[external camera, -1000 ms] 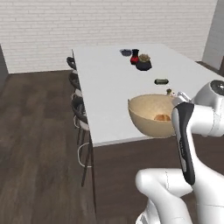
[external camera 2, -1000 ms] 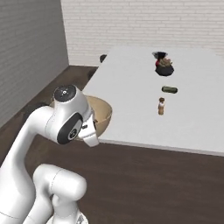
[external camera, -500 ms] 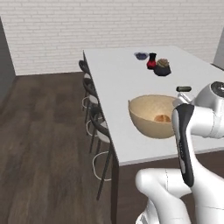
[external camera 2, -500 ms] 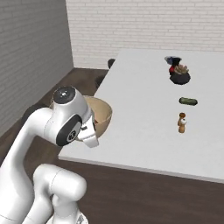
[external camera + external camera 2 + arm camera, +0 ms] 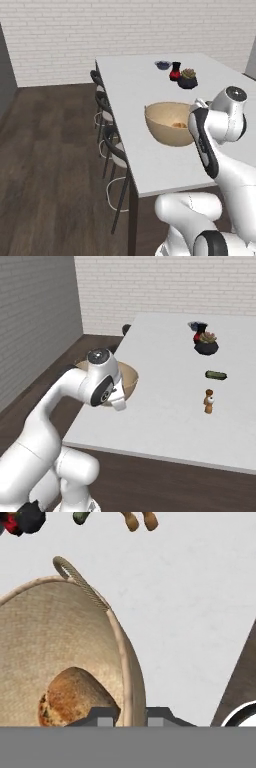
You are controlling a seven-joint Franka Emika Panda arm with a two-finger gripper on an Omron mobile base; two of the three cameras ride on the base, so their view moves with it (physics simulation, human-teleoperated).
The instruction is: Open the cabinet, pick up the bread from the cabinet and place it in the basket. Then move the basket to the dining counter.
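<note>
Bread lies inside the basket, a golden-brown roll resting low against the woven inner wall. The hand view looks down along the claw: its two dark fingertips sit at the bottom with the basket's rim running between them, one tip inside the bowl next to the bread and one outside, so the claw is narrowed onto the basket's rim. A small rope loop handle stands up from the rim farther along.

From the left base view the basket shows as a wide tan bowl over the near part of the dining counter, just in front of the white arm, with the bread visible as a small brown spot inside. Whether the basket's base touches the white top or hangs just above it cannot be told. In the right base view the arm's wrist covers most of the basket, which sits near the counter's left edge.

Dark stools stand in a row along the counter's side, over a dark wood floor. Farther along the counter are a small dark bowl, a red and black bottle and a dark pot with a plant. A small green item and two little brown shakers lie well apart from the basket. A white brick wall closes the room behind.
</note>
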